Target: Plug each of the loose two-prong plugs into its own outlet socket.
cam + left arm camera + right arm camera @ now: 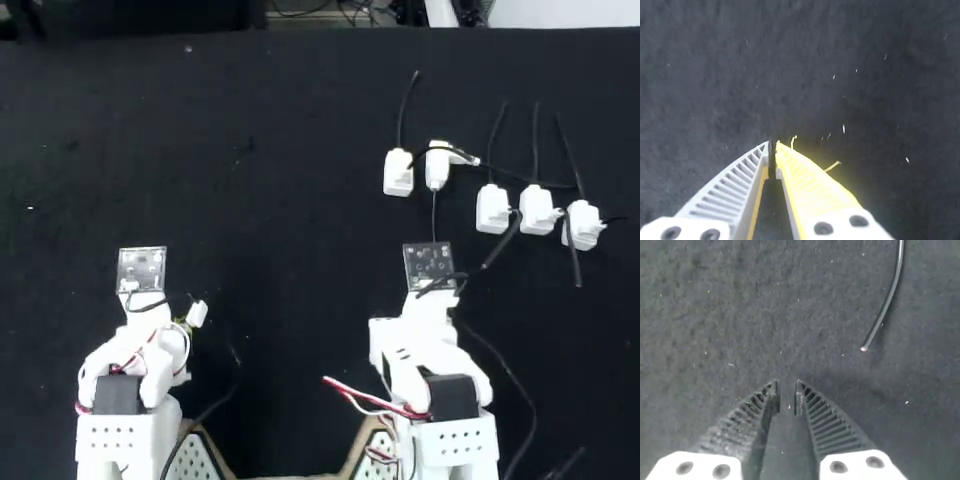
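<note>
The table (250, 150) is looked down on from a fixed camera set high above it. The bases of both arms are kept at the near edge, and the row of white plugs (492, 208) is taken in at the far right. The left wrist camera is carried on the left arm (140, 340). It is aimed forward along the left gripper (772, 148) and held close over the table. The right wrist camera is mounted likewise on the right arm (430, 350) and pointed along the right gripper (786, 396), with a loose cable end (863, 348) caught just beyond. The patch of table just ahead of each arm is shared with the high view. Which cable there matches cannot be told.
</note>
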You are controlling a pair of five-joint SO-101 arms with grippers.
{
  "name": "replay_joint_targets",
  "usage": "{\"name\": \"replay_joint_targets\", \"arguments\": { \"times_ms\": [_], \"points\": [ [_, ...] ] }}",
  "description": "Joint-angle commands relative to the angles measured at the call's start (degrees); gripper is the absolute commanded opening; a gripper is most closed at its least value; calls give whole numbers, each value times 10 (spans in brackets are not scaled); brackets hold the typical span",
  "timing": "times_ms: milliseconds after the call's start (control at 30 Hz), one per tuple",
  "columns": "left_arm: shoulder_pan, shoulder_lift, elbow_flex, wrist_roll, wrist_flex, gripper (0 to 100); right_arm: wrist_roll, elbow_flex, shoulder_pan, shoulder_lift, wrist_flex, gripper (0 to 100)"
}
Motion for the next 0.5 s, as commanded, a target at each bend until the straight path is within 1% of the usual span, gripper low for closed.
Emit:
{"name": "replay_joint_targets", "arguments": {
  "times_ms": [0,333,467],
  "points": [
    [3,-11,18,0,5,30,-2,19,-5,-51,3,47],
    [5,-11,17,0,5,30,-2,18,-4,-54,4,47],
    [-37,-14,17,0,6,30,-2,18,-2,-54,4,47]
  ]
}}
